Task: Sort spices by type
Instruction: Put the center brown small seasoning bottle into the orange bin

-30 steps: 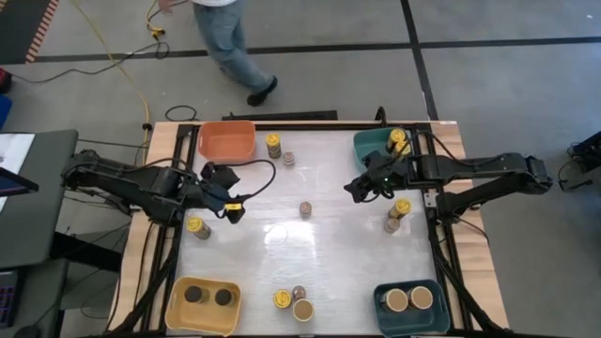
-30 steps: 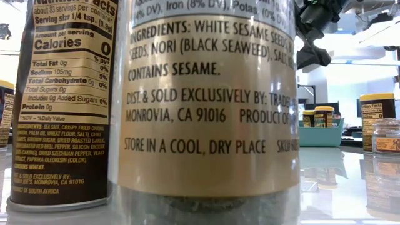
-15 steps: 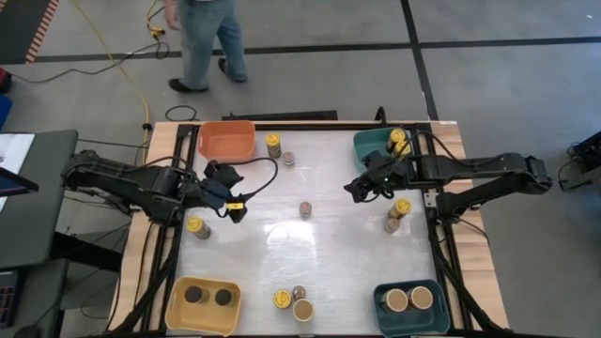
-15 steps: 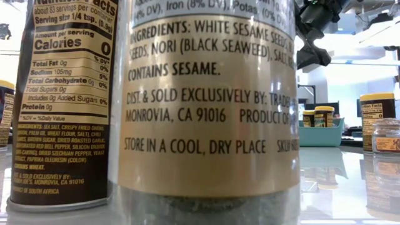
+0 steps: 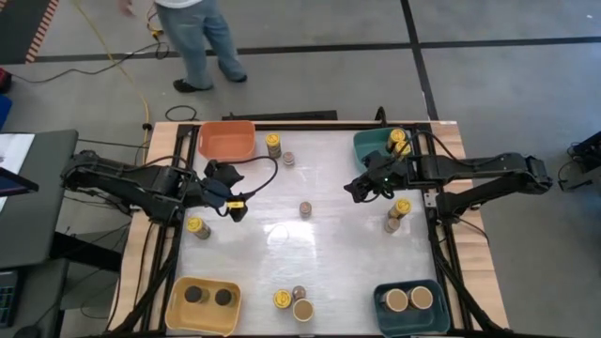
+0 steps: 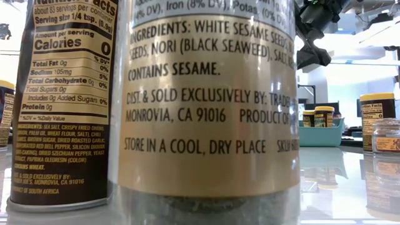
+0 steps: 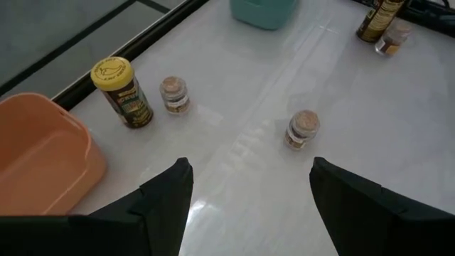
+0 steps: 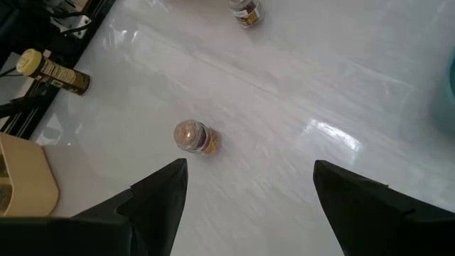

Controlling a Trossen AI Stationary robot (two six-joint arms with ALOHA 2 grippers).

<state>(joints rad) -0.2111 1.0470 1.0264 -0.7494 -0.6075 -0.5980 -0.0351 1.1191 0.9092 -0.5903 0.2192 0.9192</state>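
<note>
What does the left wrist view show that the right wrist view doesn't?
Only the left wrist view: the orange bin, a yellow-lidded jar upright beside it with a small jar next to that, and a teal bin.

Only the right wrist view: the yellow bin and another yellow-lidded jar.

Both: the lone center jar, and open, empty jaws.

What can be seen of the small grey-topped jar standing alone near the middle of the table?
The small grey-topped jar stands upright on the white tabletop, apart from every other jar and from all the bins. It is a short clear cylinder with brownish contents, an orange-brown label band and a pale speckled top, as the left wrist view and right wrist view show. Nothing touches it but the table. It sits between the two arms, and neither gripper is on it.
</note>
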